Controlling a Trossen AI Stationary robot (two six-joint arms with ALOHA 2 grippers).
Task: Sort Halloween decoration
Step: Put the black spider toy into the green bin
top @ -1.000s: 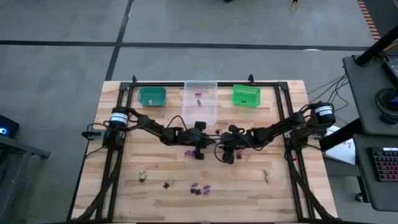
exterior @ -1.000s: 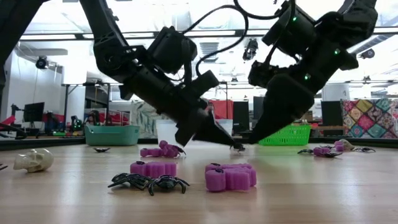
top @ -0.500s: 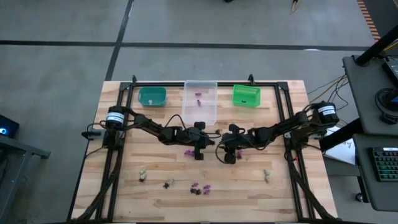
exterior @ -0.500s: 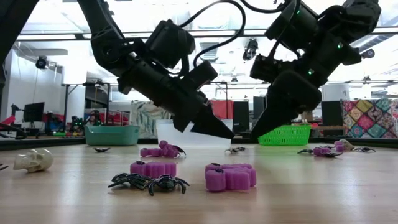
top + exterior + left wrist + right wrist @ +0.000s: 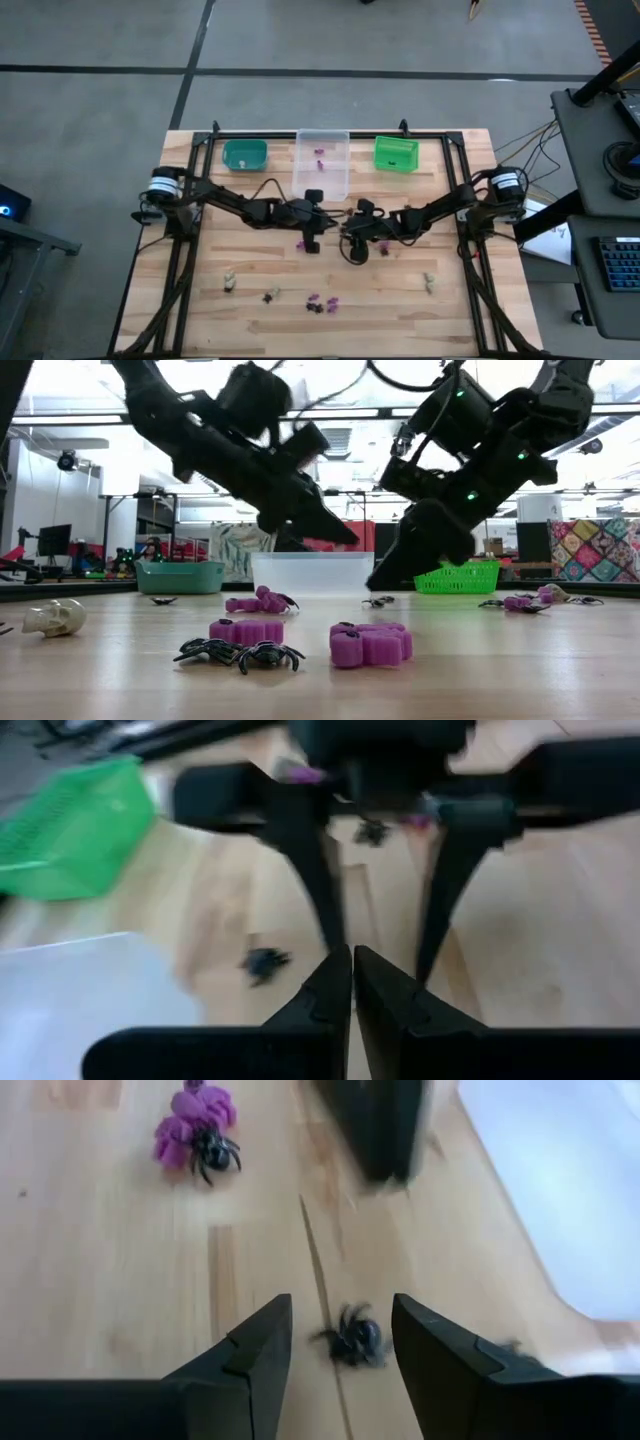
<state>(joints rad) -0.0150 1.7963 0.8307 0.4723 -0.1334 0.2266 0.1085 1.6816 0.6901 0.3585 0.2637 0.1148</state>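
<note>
Right gripper, fingers spread, is hovering over a black spider beside the clear bin; next, seemingly, lowering and pinching; left gripper, pressed together, is lifting away.

Bright even overhead light; wrist views w/ motion blur.

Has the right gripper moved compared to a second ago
Yes. In the low view the right gripper has shifted a little sideways, staying low by the black spider lying in front of the clear bin.
</note>
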